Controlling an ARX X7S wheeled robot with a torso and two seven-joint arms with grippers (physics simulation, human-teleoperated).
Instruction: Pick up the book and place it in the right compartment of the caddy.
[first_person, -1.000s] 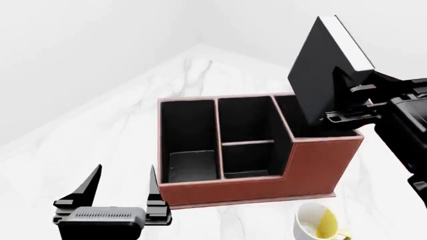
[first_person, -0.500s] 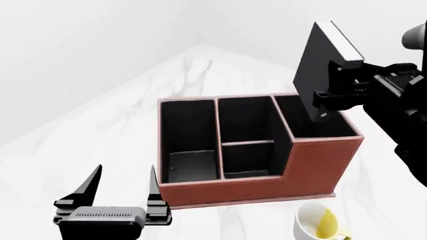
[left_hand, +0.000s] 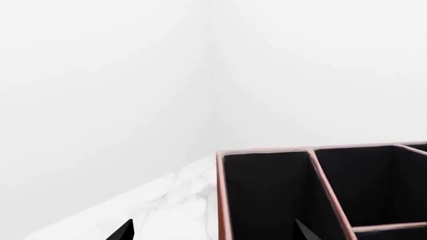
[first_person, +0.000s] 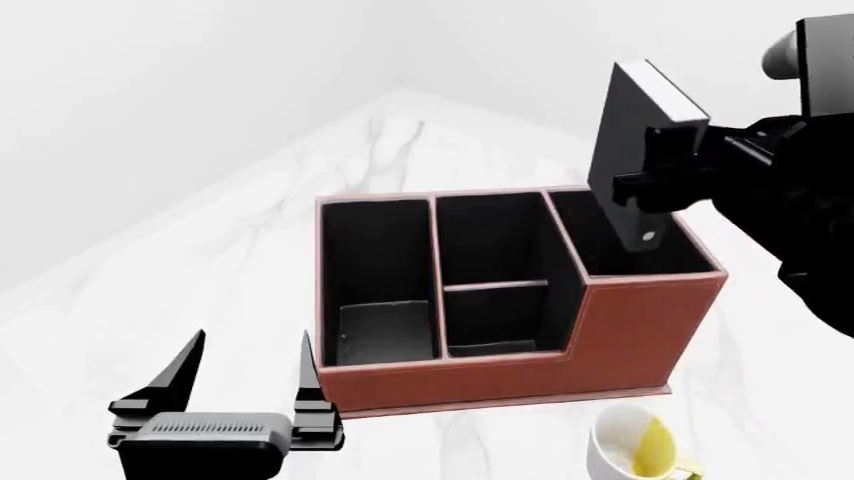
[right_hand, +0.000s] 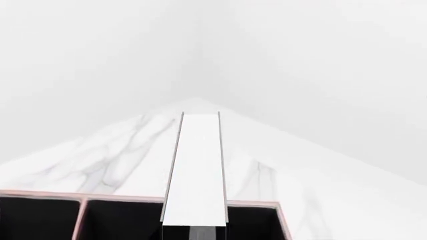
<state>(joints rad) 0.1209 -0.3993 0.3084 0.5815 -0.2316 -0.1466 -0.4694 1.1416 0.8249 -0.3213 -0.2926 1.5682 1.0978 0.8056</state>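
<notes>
Your left gripper (first_person: 251, 385) sits low at the left of the head view, its two black fingers spread apart and pinching nothing, just in front of the caddy's left front corner above the white marble table (first_person: 200, 270). To its right stands the caddy (first_person: 514, 375), reddish-brown outside and black inside: first the long narrow section, then the middle section crossed by a divider, then the tall right compartment (first_person: 634, 258) at its right end. From your left wrist camera you see the caddy's far left corner and its first two sections (left_hand: 267, 195), with your fingertips just showing as dark points. Your right gripper (first_person: 667, 170) is pinching the book (first_person: 627, 150), which hangs nearly upright with a slight tilt above the right compartment; its lower corner appears to dip just inside the mouth, though you cannot tell whether it touches a wall. Your right wrist camera looks along the book's white page edge (right_hand: 195, 170) toward the table's far corner. A white-and-yellow mug (first_person: 641, 448) stands in front of the caddy's right end.
</notes>
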